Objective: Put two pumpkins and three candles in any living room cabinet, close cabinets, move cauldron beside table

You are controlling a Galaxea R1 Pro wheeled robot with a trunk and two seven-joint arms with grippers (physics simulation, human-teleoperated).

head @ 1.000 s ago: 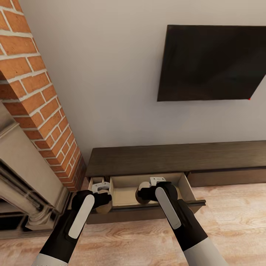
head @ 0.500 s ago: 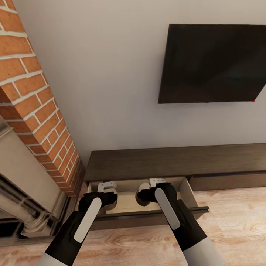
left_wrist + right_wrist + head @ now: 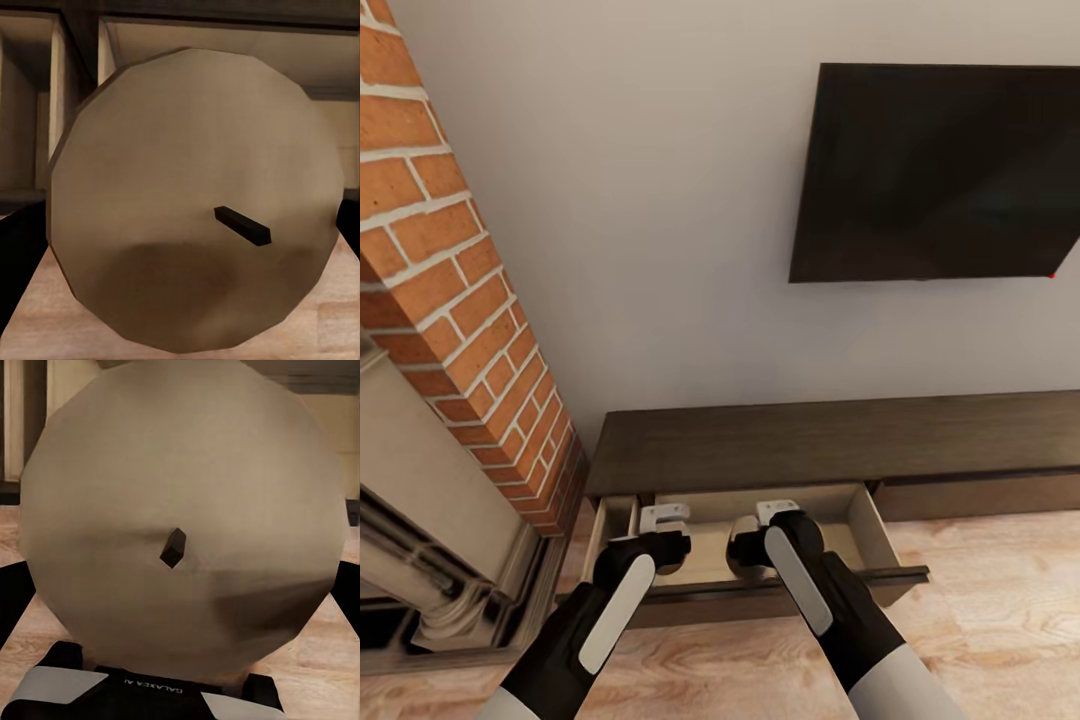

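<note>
Since a second ago, both hands have been moved further over the open drawer (image 3: pixel 865 520) of the cabinet (image 3: pixel 840 440), and the left hand (image 3: pixel 663 545) has come closer to the right hand (image 3: pixel 752 540). Two candles are counted, one held in each hand. In the left wrist view a candle (image 3: pixel 187 202) with a dark wick is seen end-on, right in front of the drawer. In the right wrist view the other candle (image 3: pixel 180 525) is seen the same way. In the head view a black screen (image 3: pixel 940 170) is seen on the wall above the cabinet, with red bricks (image 3: pixel 450 270) beside it.
</note>
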